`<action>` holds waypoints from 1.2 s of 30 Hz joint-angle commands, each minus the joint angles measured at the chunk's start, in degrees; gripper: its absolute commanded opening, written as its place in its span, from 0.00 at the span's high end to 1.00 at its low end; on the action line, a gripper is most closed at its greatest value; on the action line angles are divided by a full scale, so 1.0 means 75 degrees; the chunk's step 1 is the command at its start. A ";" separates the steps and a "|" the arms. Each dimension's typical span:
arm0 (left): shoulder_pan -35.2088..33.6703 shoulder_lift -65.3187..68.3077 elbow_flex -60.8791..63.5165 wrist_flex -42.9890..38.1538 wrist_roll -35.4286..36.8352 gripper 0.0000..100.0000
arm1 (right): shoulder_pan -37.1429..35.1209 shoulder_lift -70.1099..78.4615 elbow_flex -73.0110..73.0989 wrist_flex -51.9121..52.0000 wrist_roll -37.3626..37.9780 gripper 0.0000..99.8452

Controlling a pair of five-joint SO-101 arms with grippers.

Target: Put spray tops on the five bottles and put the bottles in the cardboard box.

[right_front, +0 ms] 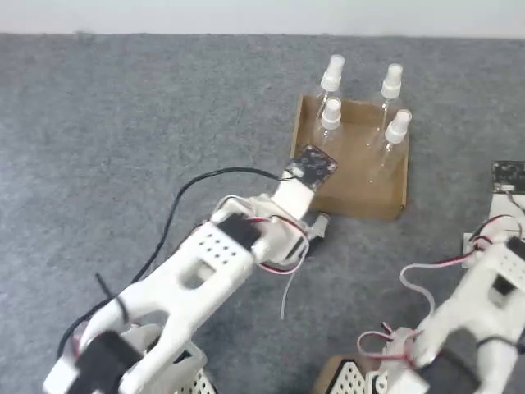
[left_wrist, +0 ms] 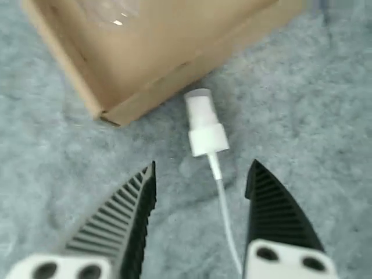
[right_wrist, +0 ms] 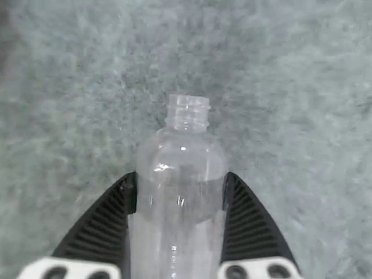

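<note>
A white spray top [left_wrist: 204, 125] lies on the grey carpet just in front of a corner of the cardboard box [left_wrist: 145, 64], its thin tube trailing back between the fingers of my left gripper [left_wrist: 203, 168], which is open and not touching it. From above, that spray top [right_front: 321, 222] lies by the box's near left corner. Several clear bottles with spray tops [right_front: 331, 115] stand upright in the cardboard box [right_front: 351, 199]. My right gripper [right_wrist: 180, 179] is shut on a clear bottle [right_wrist: 181, 168] with a bare threaded neck, held over the carpet.
The left arm [right_front: 213, 263] stretches diagonally across the carpet toward the box. The right arm [right_front: 484, 287] stays at the right edge, near the front. Open carpet spreads to the left of the box and between the arms.
</note>
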 commanded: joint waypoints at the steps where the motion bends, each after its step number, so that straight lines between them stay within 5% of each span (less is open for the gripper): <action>1: -0.0012 0.0715 -0.0826 -0.0164 0.0363 0.77 | 0.0076 0.1495 -0.0094 -0.1670 0.0059 0.99; 19: -0.0117 0.2860 -0.1448 -0.1184 0.0387 0.77 | 0.0088 0.2303 -0.0059 -0.2292 0.0105 0.99; 26: -0.0117 0.2860 -0.1401 -0.1149 0.0387 0.86 | 0.0322 0.2280 -0.0059 -0.2292 0.0105 0.99; 36: -0.0141 0.2837 -0.1401 0.0105 0.0387 0.92 | 0.0510 0.2303 -0.0059 -0.2292 0.0105 0.99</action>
